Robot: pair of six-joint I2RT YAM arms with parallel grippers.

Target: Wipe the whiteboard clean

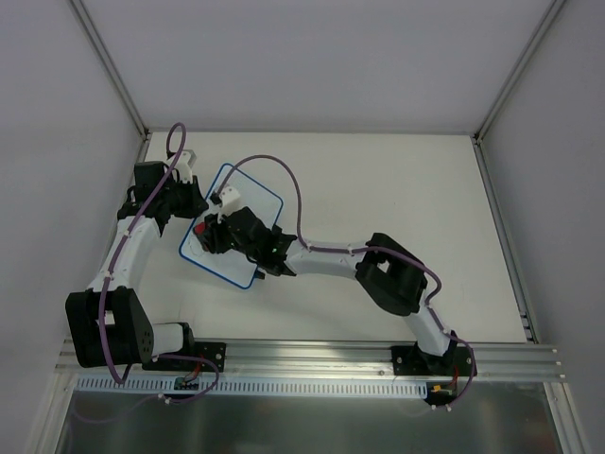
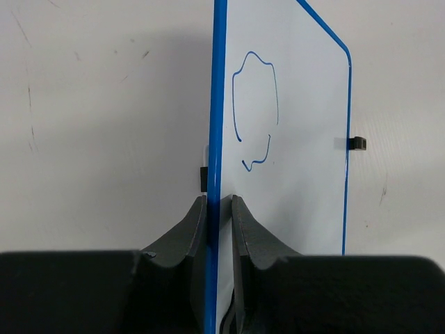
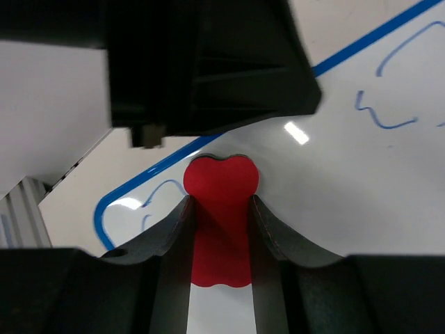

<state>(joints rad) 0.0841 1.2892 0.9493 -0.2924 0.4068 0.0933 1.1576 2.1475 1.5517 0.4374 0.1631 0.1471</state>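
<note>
The left gripper (image 2: 219,209) is clamping the whiteboard (image 2: 299,174) by its edge. The right gripper (image 3: 221,205) is squeezing the red eraser (image 3: 221,182), board just beneath its tips. Wiping's starting, I reckon, calling for a sweep across the blue scribble (image 2: 254,111) ahead.

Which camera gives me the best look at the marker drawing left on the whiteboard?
Left wrist: the blue line drawing shows only in part but sharp on the whiteboard clamped in its jaws. Right wrist shows only blurred stroke fragments beside the red eraser. Top external is too distant to resolve any strokes.
</note>
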